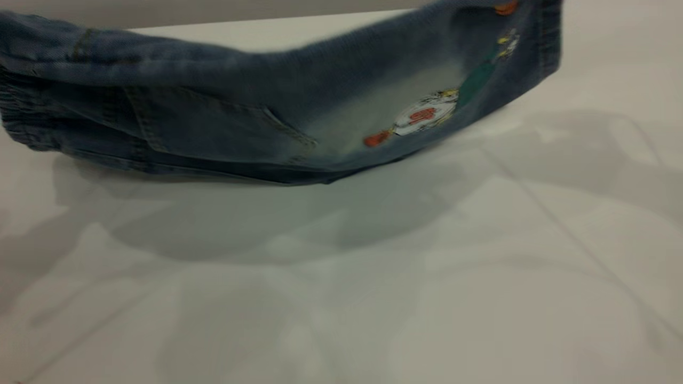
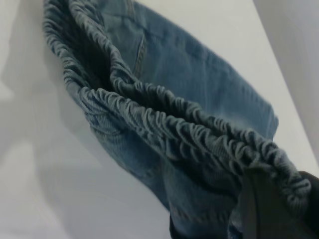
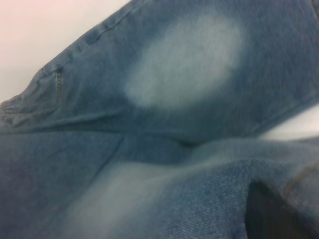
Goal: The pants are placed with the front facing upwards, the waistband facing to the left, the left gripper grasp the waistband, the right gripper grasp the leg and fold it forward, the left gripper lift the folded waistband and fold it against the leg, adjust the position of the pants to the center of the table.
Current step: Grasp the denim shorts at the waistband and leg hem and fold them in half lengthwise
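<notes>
The pants (image 1: pixel 240 122) hang in the air above the table (image 1: pixel 373 298), held up at both ends and sagging in the middle, where the lowest fold is near or on the tabletop. The ruched waistband (image 2: pixel 169 124) is at the exterior view's left; my left gripper (image 2: pixel 281 206) is shut on it, with one dark finger (image 2: pixel 261 211) showing against the gathers. The leg (image 1: pixel 480 80) with the basketball-player print (image 1: pixel 427 114) rises toward the upper right. My right gripper (image 3: pixel 286 211) is shut on this leg's denim near the hem. Neither gripper shows in the exterior view.
A pale faded oval patch (image 3: pixel 187 59) on the denim fills much of the right wrist view. The pants' shadow (image 1: pixel 277 213) lies on the white tabletop below them. The table's far edge (image 1: pixel 224 22) runs behind the pants.
</notes>
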You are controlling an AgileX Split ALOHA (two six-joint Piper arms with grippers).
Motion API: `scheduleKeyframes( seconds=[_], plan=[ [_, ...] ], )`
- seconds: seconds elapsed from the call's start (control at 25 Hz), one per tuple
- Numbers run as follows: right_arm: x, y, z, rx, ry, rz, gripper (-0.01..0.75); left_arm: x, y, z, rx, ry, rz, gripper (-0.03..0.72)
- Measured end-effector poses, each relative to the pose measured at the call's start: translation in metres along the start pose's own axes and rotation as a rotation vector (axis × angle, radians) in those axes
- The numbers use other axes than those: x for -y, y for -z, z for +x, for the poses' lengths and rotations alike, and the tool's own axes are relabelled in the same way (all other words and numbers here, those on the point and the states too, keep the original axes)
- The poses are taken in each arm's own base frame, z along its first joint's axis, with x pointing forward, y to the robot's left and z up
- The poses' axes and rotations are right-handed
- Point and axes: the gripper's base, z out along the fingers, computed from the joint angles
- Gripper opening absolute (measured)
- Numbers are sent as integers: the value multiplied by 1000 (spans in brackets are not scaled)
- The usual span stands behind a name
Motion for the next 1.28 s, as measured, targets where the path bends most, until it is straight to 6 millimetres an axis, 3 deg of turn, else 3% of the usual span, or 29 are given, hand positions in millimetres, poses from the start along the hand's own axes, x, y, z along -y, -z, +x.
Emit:
scheduleKeyframes(
  seconds=[0.28, 0.56, 0.96, 1.28],
  plan=[
    [-10, -51, -27, -40, 12, -29, 15, -9, -13, -11, 79, 154, -28, 118],
    [-8, -84, -45, -34, -9, -42, 15, -29, -37, -20, 120, 238, -114, 118],
    [4, -117, -63, 4, -26, -33, 15, -38, -55, -32, 154, 165, -159, 118],
    [8, -122, -62, 0, -5, -28, 21, -28, -58, -45, 168, 6, -149, 124]
  ],
)
